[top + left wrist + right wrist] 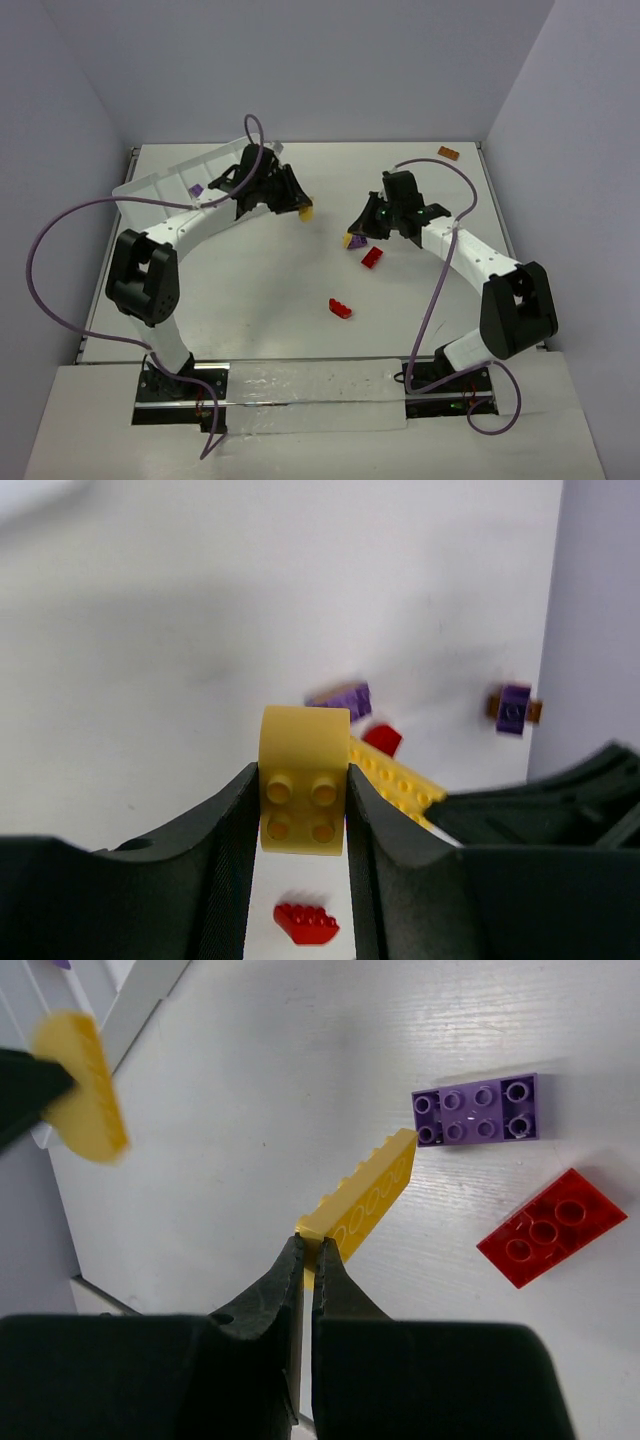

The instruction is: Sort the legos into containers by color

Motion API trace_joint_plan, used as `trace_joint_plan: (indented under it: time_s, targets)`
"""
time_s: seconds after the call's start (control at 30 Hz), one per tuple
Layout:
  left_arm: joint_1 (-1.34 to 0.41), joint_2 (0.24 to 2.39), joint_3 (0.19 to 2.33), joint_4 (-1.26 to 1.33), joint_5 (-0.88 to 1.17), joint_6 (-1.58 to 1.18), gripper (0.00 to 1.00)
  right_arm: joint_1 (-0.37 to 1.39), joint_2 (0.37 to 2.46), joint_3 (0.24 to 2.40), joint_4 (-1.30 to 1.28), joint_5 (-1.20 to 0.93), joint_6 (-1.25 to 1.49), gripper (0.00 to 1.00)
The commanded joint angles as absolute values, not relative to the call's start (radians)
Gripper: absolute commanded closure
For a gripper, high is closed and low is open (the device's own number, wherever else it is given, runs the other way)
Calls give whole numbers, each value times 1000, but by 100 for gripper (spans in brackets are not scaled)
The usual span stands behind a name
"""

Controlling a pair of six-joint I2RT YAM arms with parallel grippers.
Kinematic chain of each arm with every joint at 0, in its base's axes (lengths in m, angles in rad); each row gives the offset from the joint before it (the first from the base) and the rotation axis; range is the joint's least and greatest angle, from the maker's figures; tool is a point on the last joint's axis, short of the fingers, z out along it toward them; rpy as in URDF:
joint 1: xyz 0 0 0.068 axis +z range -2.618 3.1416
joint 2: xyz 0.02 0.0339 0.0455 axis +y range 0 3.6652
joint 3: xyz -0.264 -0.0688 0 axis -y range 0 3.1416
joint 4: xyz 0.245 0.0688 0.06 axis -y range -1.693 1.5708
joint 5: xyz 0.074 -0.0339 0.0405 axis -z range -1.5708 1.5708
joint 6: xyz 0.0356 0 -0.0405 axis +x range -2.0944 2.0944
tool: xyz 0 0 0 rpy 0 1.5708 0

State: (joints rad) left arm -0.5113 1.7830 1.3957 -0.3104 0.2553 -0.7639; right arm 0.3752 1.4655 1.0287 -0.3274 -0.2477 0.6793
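Left tool (302,780) clamped on yellow brick (303,735); tray (150,183) lies at nine o'clock, nearer this arm; right tool (308,1250) pinches yellow plate (370,1190).

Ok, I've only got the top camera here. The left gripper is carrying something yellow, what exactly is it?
Observer: On its wrist camera the left gripper is shut on a yellow brick. Four studs face the lens and the far end is rounded.
Operator: And the other arm, has it got anything?
Observer: Its wrist camera shows the right gripper pinching one end of a thin yellow plate.
Operator: The red lego beside it, which way up is it?
Observer: It shows hollow rings, not studs, so it looks underside up.
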Motion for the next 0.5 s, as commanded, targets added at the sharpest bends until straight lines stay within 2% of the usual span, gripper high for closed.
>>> trace_joint_plan:
  time_s: [0.0, 0.23, 0.47]
  targets:
    - [-414, 1845, 1605, -430, 101, -728, 100, 380, 1389, 1019, -336, -193, 657, 100]
    - [-338, 2062, 1930, -565, -7, -712, 100, 380, 1328, 1014, -381, -139, 622, 100]
    - [-269, 2221, 2057, -592, -114, -719, 100, 380, 1272, 994, -417, -120, 601, 100]
